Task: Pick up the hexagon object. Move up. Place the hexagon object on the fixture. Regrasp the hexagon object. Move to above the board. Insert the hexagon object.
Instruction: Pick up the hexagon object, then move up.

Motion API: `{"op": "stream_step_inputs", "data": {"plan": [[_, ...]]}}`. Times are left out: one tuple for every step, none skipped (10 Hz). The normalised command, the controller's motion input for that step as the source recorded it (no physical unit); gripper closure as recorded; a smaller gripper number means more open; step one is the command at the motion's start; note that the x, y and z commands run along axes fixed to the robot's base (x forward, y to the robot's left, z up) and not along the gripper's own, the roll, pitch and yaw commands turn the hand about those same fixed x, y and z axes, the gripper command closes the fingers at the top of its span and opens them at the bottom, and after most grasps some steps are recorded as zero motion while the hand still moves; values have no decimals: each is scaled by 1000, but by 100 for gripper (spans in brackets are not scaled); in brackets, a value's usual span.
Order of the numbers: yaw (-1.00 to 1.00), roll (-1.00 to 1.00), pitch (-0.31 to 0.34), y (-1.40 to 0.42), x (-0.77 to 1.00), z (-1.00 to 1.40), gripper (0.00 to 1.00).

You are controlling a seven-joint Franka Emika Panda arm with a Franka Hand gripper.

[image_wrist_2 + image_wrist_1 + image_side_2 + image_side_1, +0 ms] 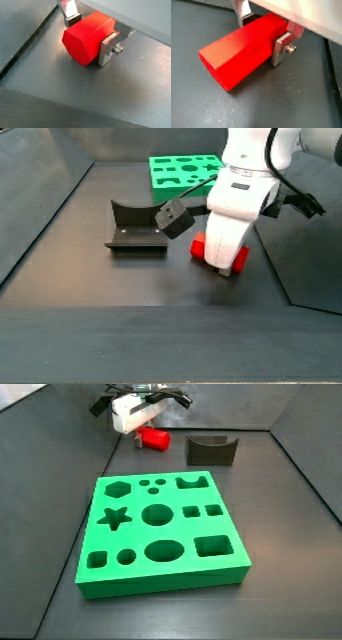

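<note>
**Red prism gripped at the worktop floor**

Dark grey walls close in a dark, matte worktop (287, 534), lightly scuffed in both wrist views. On it lies the hexagon object (238, 52), a bright red bar with a hexagonal end face that shows plainly in a wrist view (85, 40). The hand (264, 32) is low over it, and its two flat silver fingers (281, 49) stand on opposite sides of the bar, pressed against its flanks, so the hand is pinching the hexagon object near one end while the other end juts out free. Whether the bar rests on the worktop or is just off it cannot be told, though in a side view it sits right at floor level (203, 249) beneath the white wrist of the arm (241, 198).

Just beside the hand in a side view stands the fixture (211, 450), a dark block with a curved notch in its top, apart from the bar; from the opposite side it shows as a dark bracket on a base plate (134, 228). Green and thick, the board (160, 534) (181, 170) lies well apart from both, its top cut with a star, a hexagon, circles, squares and an oval. In a side view it lies behind the arm.
</note>
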Motion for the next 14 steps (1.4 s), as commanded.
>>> {"op": "stream_step_inputs", "data": {"plan": [[0, 0, 0, 0, 0, 0, 100], [0, 0, 0, 0, 0, 0, 100], [0, 0, 0, 0, 0, 0, 100], [0, 0, 0, 0, 0, 0, 100], [0, 0, 0, 0, 0, 0, 100], [0, 0, 0, 0, 0, 0, 100], [0, 0, 0, 0, 0, 0, 100], [0, 0, 0, 0, 0, 0, 100], [0, 0, 0, 0, 0, 833, 100], [12, 4, -13, -39, -45, 779, 100], [12, 18, -28, -38, -66, 689, 100], [4, 36, -20, -19, -56, 518, 100], [-3, 46, 2, -10, -42, 377, 100], [-10, 59, 31, -2, -25, 185, 100]]}}
